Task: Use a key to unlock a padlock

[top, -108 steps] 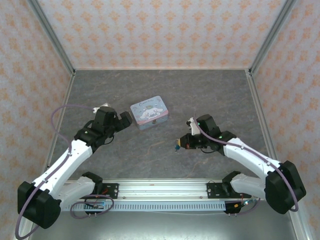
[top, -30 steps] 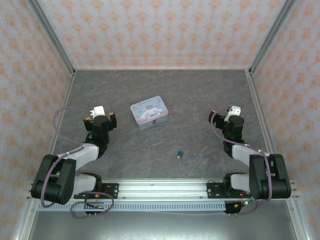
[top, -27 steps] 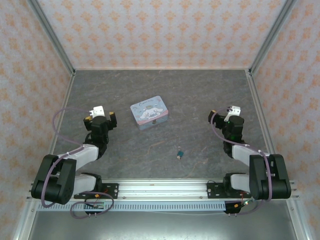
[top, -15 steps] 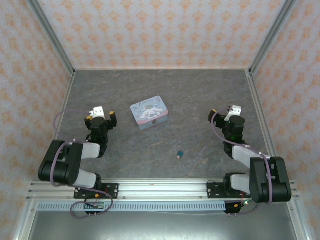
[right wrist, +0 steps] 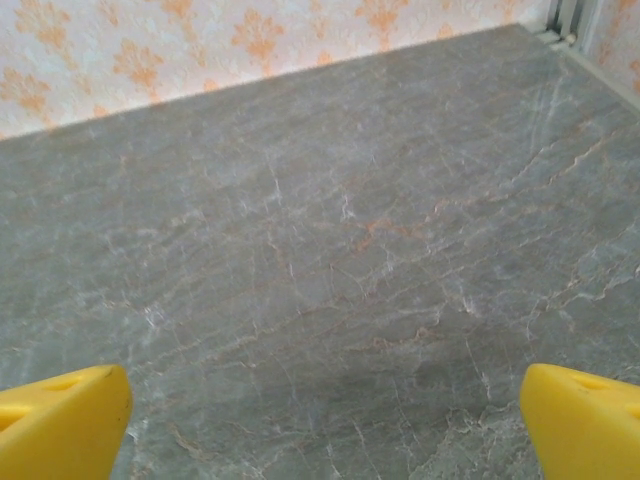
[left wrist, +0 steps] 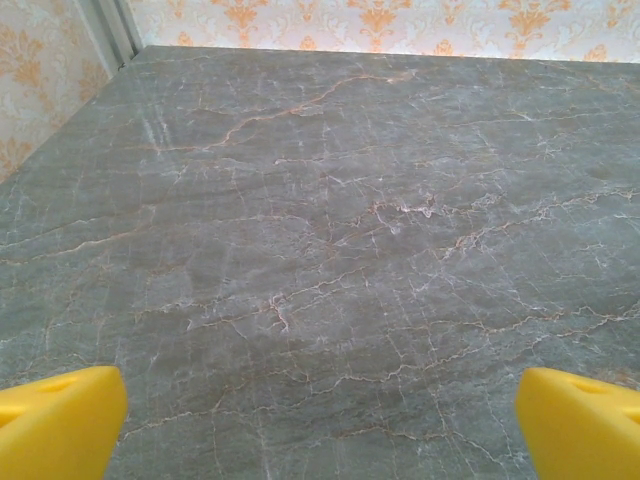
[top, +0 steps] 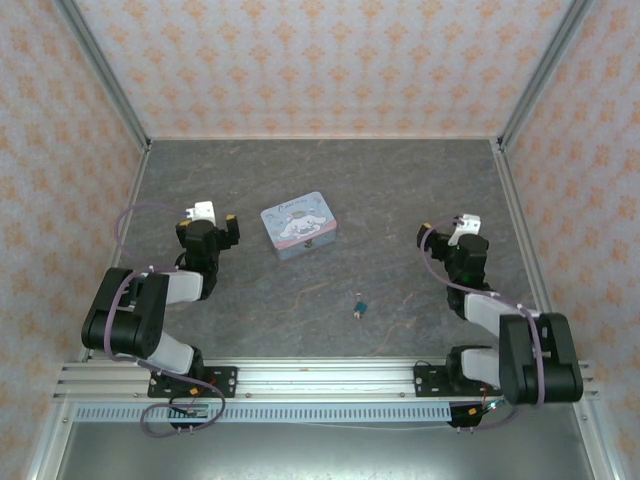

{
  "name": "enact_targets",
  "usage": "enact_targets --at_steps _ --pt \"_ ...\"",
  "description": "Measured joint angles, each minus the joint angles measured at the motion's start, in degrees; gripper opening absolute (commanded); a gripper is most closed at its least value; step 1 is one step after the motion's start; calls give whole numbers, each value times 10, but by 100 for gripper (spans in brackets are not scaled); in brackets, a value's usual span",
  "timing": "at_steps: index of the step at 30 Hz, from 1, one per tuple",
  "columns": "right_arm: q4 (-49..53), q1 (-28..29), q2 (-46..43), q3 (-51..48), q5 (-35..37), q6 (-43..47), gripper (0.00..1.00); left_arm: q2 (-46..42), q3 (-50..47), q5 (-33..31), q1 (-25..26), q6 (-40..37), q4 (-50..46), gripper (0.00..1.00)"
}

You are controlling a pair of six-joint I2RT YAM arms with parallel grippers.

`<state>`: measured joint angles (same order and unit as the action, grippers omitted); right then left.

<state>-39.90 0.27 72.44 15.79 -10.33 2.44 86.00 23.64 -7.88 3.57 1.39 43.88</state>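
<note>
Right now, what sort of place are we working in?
Likely a lab test booth: a stone-look table boxed by wallpapered walls on metal posts, with a mounting rail along its near edge.

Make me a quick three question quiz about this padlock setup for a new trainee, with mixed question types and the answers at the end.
1. Multiple choice: where is the teal padlock relative to the cartoon-print tin? A: apart from it, lower right in the top view. B: on its lid. C: inside it.
2. Fill in: the left claw and the right claw both stand ___.
3. True or false: the padlock sits between the right claw's fingers.

Key: 1 A. 2 open. 3 false.
</note>
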Motion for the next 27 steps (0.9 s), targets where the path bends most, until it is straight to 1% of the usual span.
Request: enact_targets --at_steps 6,7,11,14,27 --pt "-90 0 125 6 -7 24 99 0 0 0 0 0 0 100" --pt "-92 0 137 8 -7 24 99 0 0 0 0 0 0 100" --pt "-59 -3 149 49 7 18 99 0 0 0 0 0 0 100" --pt "-59 -9 148 78 29 10 99 0 0 0 0 0 -2 100" --pt "-46 -9 148 80 59 6 99 0 0 0 0 0 -8 100"
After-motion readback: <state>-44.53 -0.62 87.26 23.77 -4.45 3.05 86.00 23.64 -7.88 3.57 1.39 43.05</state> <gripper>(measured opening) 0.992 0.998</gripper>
